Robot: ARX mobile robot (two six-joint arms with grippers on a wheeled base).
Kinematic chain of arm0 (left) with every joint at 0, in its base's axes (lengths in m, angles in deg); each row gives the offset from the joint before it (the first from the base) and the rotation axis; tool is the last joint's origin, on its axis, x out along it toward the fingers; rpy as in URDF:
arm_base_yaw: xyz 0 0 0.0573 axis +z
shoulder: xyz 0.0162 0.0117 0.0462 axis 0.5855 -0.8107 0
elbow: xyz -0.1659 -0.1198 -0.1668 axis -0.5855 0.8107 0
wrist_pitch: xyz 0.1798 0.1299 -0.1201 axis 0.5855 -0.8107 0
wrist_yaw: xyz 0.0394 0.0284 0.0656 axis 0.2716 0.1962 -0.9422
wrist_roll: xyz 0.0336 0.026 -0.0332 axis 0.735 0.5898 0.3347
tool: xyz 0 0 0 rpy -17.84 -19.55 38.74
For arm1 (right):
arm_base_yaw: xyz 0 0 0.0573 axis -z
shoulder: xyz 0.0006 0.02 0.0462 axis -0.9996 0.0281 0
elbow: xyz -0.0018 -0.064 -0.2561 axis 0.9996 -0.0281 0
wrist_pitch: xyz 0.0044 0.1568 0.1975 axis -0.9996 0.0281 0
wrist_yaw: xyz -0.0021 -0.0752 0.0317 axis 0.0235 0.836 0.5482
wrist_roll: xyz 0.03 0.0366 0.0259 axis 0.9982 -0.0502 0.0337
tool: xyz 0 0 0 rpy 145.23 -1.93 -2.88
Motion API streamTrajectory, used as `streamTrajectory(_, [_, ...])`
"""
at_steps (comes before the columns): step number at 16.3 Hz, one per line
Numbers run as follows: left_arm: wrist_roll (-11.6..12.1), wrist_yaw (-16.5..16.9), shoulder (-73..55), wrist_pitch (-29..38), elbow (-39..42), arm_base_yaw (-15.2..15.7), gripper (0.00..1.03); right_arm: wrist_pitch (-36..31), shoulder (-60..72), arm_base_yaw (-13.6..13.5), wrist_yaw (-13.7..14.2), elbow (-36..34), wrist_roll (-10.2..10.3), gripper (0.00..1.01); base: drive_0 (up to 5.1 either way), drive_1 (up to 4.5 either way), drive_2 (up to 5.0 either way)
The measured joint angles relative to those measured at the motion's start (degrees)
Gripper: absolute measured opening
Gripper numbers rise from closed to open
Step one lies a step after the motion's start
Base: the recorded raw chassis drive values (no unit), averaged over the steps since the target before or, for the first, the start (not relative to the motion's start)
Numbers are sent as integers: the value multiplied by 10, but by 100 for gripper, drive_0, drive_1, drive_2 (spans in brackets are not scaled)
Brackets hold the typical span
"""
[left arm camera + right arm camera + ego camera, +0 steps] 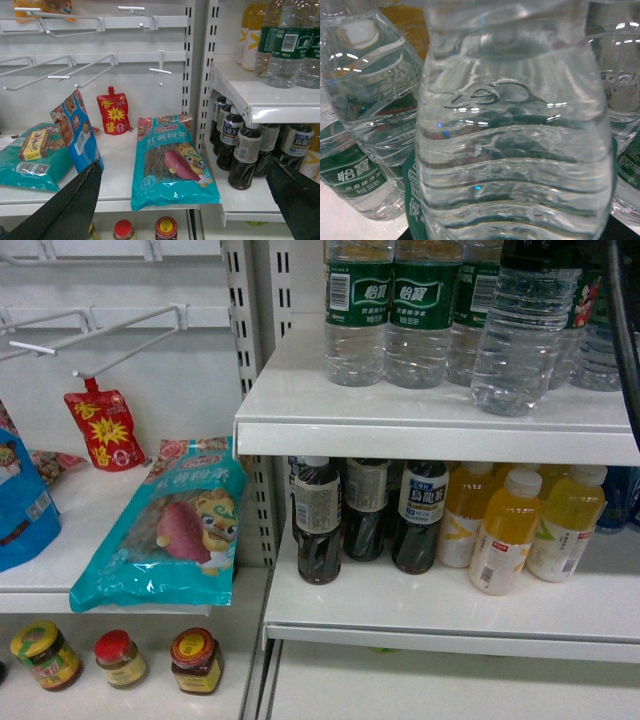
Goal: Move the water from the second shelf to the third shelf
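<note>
Right wrist view fills with the clear ribbed plastic water bottle (515,150): full, heavy, slick, thin-walled. Best gripped around its ribbed middle. Hand state: cannot tell.

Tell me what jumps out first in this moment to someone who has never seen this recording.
The water bottle at the front of the upper right shelf fills the right wrist view, leaning slightly out of its row of green-labelled bottles. Below it stand dark drink bottles beside yellow drink bottles. On the left shelf, a big teal snack bag overhangs the edge.
</note>
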State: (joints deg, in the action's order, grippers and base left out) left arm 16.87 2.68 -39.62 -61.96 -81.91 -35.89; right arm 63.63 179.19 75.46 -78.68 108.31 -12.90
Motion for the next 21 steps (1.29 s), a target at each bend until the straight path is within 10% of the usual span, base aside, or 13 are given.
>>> streamTrajectory(5, [0,0,0,0,0,0,98,5,2,2,0,3,10,42,-495,250,250])
streamTrajectory(11, [0,0,0,0,0,0,98,4,6,2,-5,13,14,100,-495,250,250])
streamTrajectory(21, [0,0,0,0,0,0,98,16,-57,-1,-8,-35,-13,98,-149,75,75])
